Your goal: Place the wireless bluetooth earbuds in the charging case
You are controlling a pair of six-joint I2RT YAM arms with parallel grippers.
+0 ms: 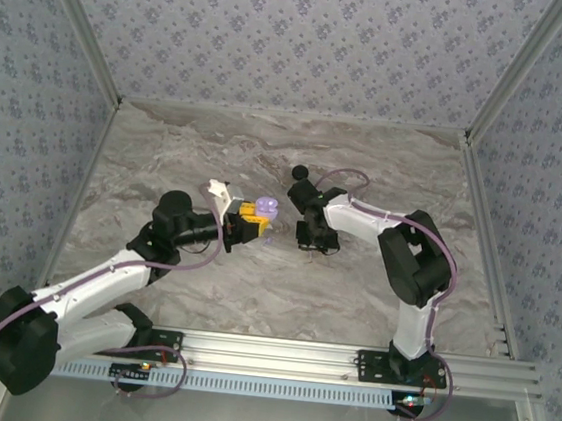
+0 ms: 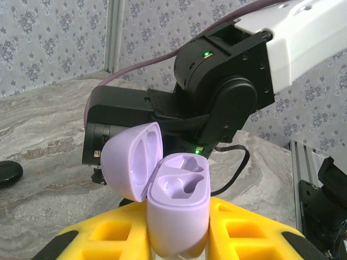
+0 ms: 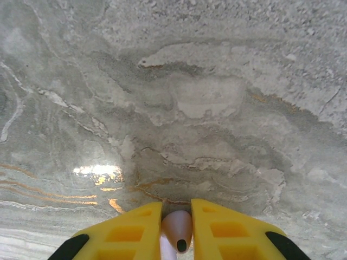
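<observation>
Right gripper (image 3: 177, 216): yellow fingers pinched on a pale earbud (image 3: 178, 234) with a dark oval at its tip. Its lower part is cut off by the frame edge, above the marble table (image 3: 217, 97). Left gripper (image 2: 179, 241) clamps the upright pale purple charging case (image 2: 179, 200), lid hinged open, two moulded sockets exposed, base hidden between the fingers.

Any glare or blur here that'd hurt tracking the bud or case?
Right wrist: glare patch on the marble table, lower left of frame; the pale earbud pinched in the right gripper is sharp but cropped by the bottom edge. Left wrist: the open purple case is sharp and evenly lit, no hot spots. Top external: soft, even light; the case is tiny and coarse.
</observation>
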